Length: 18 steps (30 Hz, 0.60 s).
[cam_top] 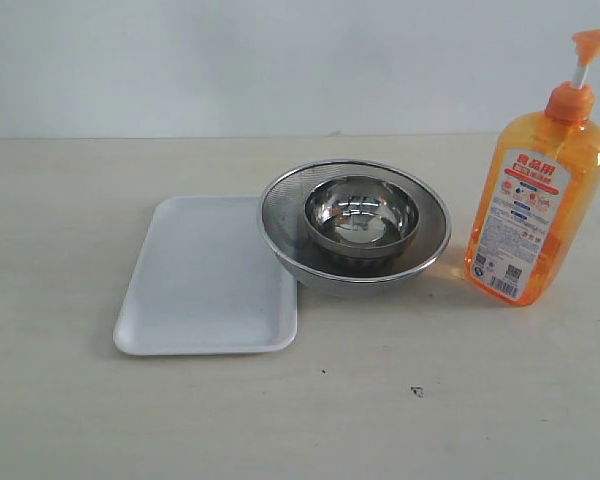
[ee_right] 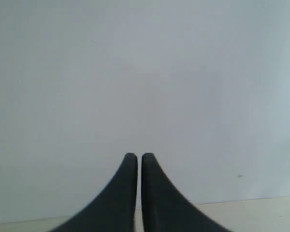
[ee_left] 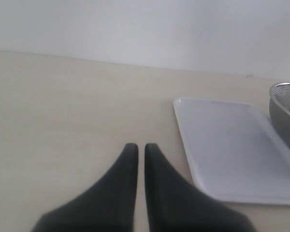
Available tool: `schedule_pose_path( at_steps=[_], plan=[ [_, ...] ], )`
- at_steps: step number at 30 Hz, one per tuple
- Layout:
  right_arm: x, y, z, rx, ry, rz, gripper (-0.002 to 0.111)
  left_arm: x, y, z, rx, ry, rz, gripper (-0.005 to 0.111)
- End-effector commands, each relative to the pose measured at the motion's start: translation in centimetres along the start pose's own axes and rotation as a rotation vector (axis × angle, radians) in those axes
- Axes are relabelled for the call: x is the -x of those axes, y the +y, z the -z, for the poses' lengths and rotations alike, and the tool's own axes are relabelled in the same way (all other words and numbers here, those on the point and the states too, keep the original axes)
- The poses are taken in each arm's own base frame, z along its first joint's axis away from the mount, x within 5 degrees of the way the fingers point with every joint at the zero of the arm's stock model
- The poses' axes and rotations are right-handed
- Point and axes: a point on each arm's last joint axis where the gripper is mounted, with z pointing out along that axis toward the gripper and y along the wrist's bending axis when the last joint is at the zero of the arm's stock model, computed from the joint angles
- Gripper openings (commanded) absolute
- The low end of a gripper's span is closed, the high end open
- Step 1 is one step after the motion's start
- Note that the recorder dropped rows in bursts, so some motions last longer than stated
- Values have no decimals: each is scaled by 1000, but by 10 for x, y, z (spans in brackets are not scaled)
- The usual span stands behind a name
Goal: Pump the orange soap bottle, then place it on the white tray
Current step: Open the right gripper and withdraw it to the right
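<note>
The orange soap bottle [cam_top: 535,195] stands upright at the right of the table, pump head [cam_top: 592,42] raised on its white stem. The white tray [cam_top: 210,275] lies flat at the left of the middle and holds nothing; it also shows in the left wrist view as the white tray [ee_left: 234,147]. Neither arm appears in the exterior view. My left gripper [ee_left: 137,146] is shut above bare table, beside the tray and apart from it. My right gripper [ee_right: 136,157] is shut, with only the pale wall behind it. The bottle is out of both wrist views.
A steel mesh bowl [cam_top: 354,224] with a smaller steel bowl [cam_top: 361,215] inside stands between tray and bottle, touching the tray's edge. Its rim [ee_left: 286,88] shows in the left wrist view. A small dark speck [cam_top: 417,391] lies on the front table.
</note>
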Motion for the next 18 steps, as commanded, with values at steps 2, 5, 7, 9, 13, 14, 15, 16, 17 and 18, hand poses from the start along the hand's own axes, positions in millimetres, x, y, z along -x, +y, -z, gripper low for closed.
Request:
schedule_pose_path(
  at_steps=[2, 5, 7, 9, 13, 14, 15, 16, 17, 18],
  plan=[
    [1, -3, 1, -20, -3, -599, 0, 0, 0, 0, 4, -10, 3, 5],
    [9, 4, 1, 84, -57, -758, 0, 0, 0, 0, 4, -10, 3, 5],
    [28, 27, 9, 349, -265, -235, 0, 0, 0, 0, 4, -10, 3, 5],
    [29, 59, 27, 658, -442, 423, 0, 0, 0, 0, 4, -10, 3, 5],
    [3, 86, 24, 928, -325, 619, 0, 0, 0, 0, 4, -10, 3, 5],
    [-7, 90, 24, 992, -268, 685, 0, 0, 0, 0, 4, -10, 3, 5],
    [-19, 95, 20, 1044, -164, 718, 0, 0, 0, 0, 4, -10, 3, 5],
    [-32, 99, 15, 1081, -24, 709, 0, 0, 0, 0, 4, -10, 3, 5],
    [-41, 102, 10, 1088, 99, 679, 0, 0, 0, 0, 4, -10, 3, 5],
    [-50, 105, 3, 1056, 248, 604, 0, 0, 0, 0, 4, -10, 3, 5]
  ],
)
